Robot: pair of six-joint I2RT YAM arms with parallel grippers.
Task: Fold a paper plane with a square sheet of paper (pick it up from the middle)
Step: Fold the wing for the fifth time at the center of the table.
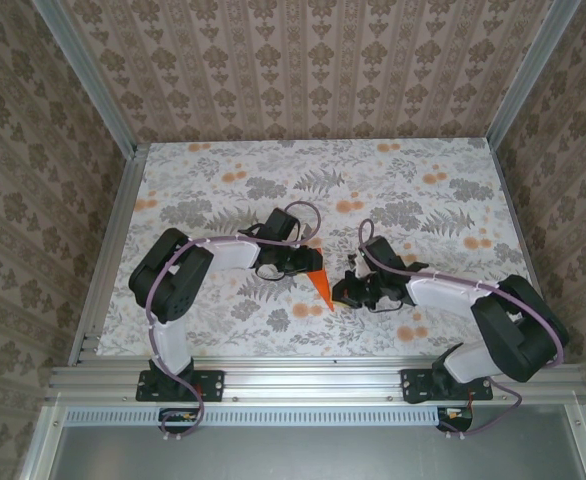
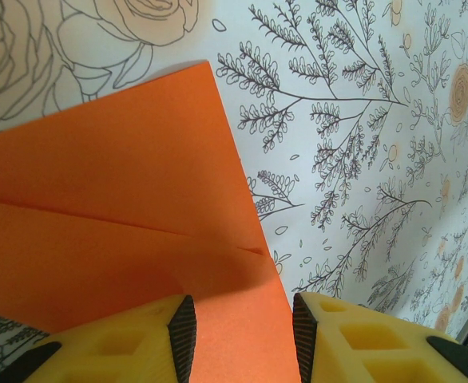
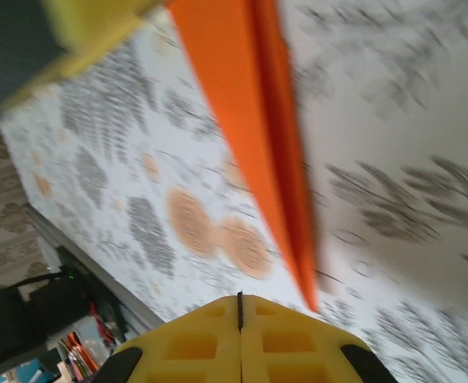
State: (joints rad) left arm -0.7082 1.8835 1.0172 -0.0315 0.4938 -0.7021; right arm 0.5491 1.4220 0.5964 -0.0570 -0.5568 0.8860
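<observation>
The square sheet of paper (image 1: 320, 287) is bright orange and folded into a narrow triangle that points toward the near edge at mid-table. In the left wrist view the paper (image 2: 122, 183) shows a crease and layered flaps. My left gripper (image 1: 308, 268) stands over its far end with its jaws apart, and the flat paper runs between and under the pads of the left gripper (image 2: 243, 319). My right gripper (image 1: 343, 290) sits just right of the paper's tip, shut with nothing in it. From the right gripper (image 3: 239, 297) the paper (image 3: 242, 120) is a long orange wedge ahead.
The floral table (image 1: 423, 200) has an aluminium rail (image 1: 313, 375) along the near edge and patterned walls at the back and sides. Both arm bases stand at the near edge. The left arm's yellow finger (image 3: 90, 24) appears at the top left of the right wrist view.
</observation>
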